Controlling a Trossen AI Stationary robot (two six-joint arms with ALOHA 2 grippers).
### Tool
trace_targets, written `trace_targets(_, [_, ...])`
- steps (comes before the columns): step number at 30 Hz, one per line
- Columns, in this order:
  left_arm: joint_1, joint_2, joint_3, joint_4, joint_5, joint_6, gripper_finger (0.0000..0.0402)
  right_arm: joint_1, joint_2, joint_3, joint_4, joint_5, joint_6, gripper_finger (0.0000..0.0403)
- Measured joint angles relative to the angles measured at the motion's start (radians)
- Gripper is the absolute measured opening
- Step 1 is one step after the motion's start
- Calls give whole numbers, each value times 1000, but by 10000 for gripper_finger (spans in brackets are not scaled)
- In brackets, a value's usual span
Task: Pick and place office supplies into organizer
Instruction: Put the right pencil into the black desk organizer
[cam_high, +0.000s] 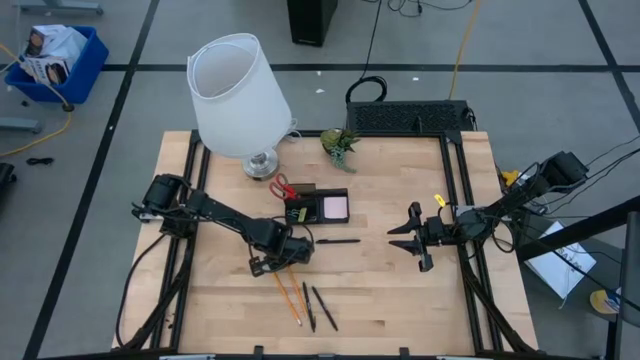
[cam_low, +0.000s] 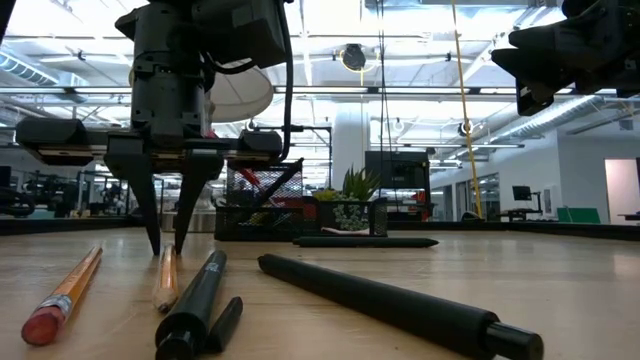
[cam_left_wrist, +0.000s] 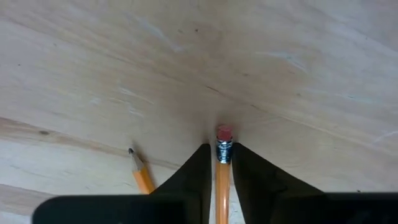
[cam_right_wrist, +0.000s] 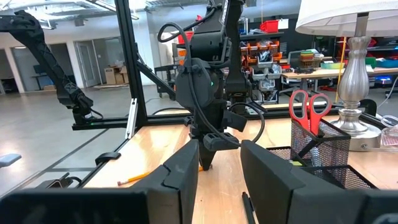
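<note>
Two orange pencils lie near the table's front. My left gripper (cam_high: 272, 262) (cam_low: 167, 248) points down, shut on the eraser end of one pencil (cam_left_wrist: 222, 180) (cam_low: 165, 280). The other pencil (cam_high: 298, 303) (cam_left_wrist: 140, 174) lies beside it. Two black pens (cam_high: 308, 306) (cam_high: 325, 308) lie to their right, and a third pen (cam_high: 338, 241) lies before the organizer (cam_high: 318, 207). The organizer holds a pink pad (cam_high: 334, 207) and red-handled scissors (cam_right_wrist: 309, 111). My right gripper (cam_high: 412, 238) (cam_right_wrist: 217, 168) hovers open at the right, touching nothing. My left gripper pinches the pencil between its two fingers just behind the metal ferrule (cam_left_wrist: 223, 152), with the pink eraser (cam_left_wrist: 224, 132) poking out past the fingertips. The fingers come from above, pointing down, and stand across the pencil. The pencil lies flat on the table.
A white-shaded lamp (cam_high: 240, 95) stands at the far left of the table. A small green plant (cam_high: 340, 143) sits at the far middle, and a black wire rack (cam_high: 410, 117) stands behind the far edge. A black pen lies between the two grippers.
</note>
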Motion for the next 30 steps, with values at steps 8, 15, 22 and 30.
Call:
trace_targets(8, [-4, 0, 0, 3, -10, -7, 37, 0, 0, 0, 0, 0, 0, 116])
trace_targets(15, [-4, 0, -1, 5, -9, -7, 41, 0, 0, 0, 0, 0, 0, 116])
trace_targets(22, [-5, 0, -1, 8, -9, -7, 39, 0, 0, 0, 0, 0, 0, 116])
trace_targets(30, [-5, -6, -1, 11, -9, -4, 32, 0, 0, 0, 0, 0, 0, 116])
